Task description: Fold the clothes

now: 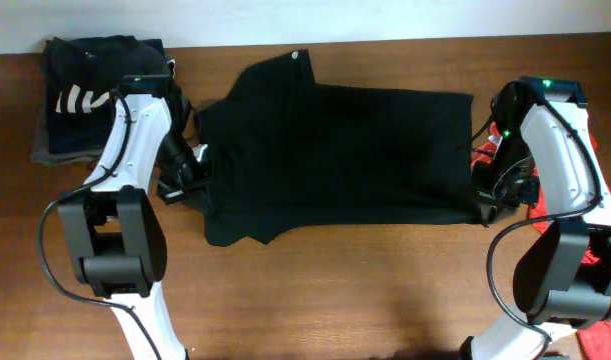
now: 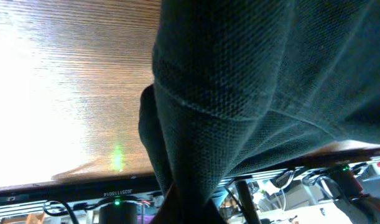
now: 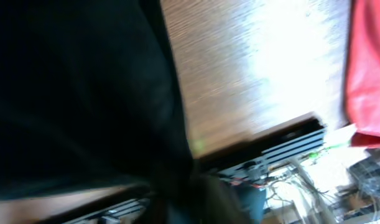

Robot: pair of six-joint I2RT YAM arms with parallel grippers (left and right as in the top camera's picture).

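The black short-sleeved knit polo shirt (image 1: 335, 150) is lying spread across the brown wooden table (image 1: 335, 290). The left gripper (image 1: 190, 175) and right gripper (image 1: 482, 200) are each pinching the shirt's nearest edge (fingers hidden; cloth is bunching against both wrist cameras), probably tensioning the garment for folding.

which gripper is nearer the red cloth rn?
Right. The right gripper holds the black shirt at its right edge, just beside the red cloth; the left gripper holds the shirt's opposite edge, far from it.
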